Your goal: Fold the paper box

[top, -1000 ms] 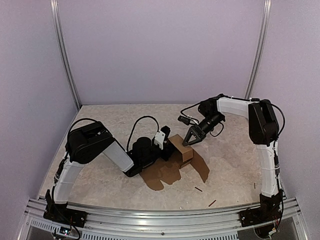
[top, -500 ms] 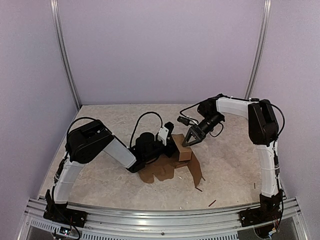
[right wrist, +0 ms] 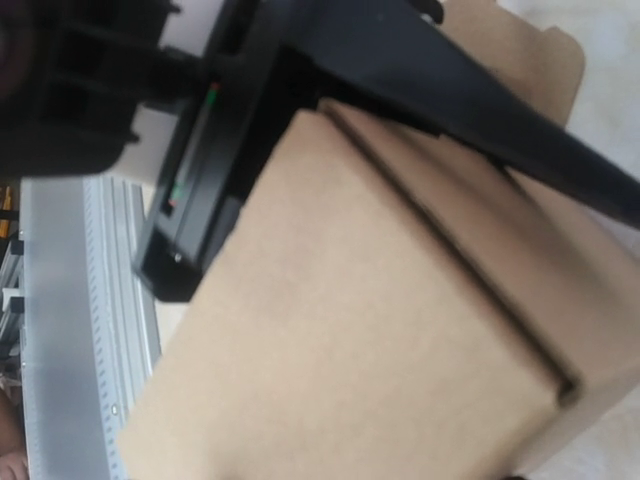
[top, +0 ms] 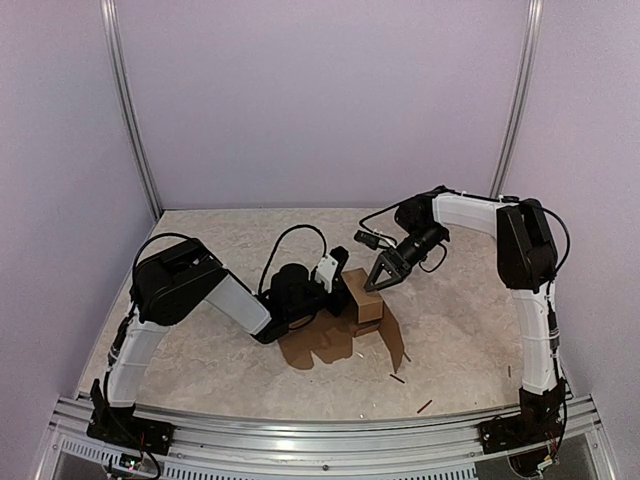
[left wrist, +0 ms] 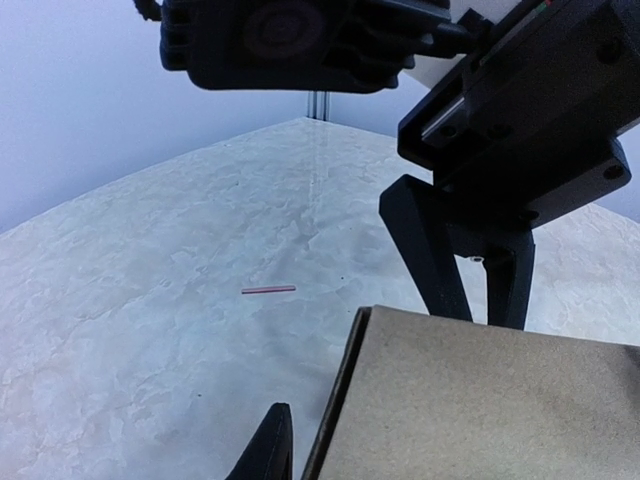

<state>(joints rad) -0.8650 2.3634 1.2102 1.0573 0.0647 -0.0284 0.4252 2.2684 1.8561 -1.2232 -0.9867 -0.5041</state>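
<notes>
The paper box (top: 364,300) is brown cardboard, part folded into a small block, with flat flaps (top: 325,345) spread on the table toward me. My left gripper (top: 338,292) is at the box's left side. In the left wrist view one finger (left wrist: 268,448) stands just left of a cardboard panel (left wrist: 480,400), and the other finger is hidden behind it. My right gripper (top: 379,283) hangs open over the box's far right edge, its two fingers (left wrist: 438,250) spread apart. The box (right wrist: 350,330) fills the right wrist view.
Two small dark sticks (top: 397,378) (top: 424,406) lie on the marble table near the front right. A thin pinkish stick (left wrist: 268,290) lies beyond the box. An aluminium rail (top: 300,440) runs along the near edge.
The left gripper and box shifted slightly. The flaps drew in from lying flat, and the right flap lifted. The right arm barely moved.
</notes>
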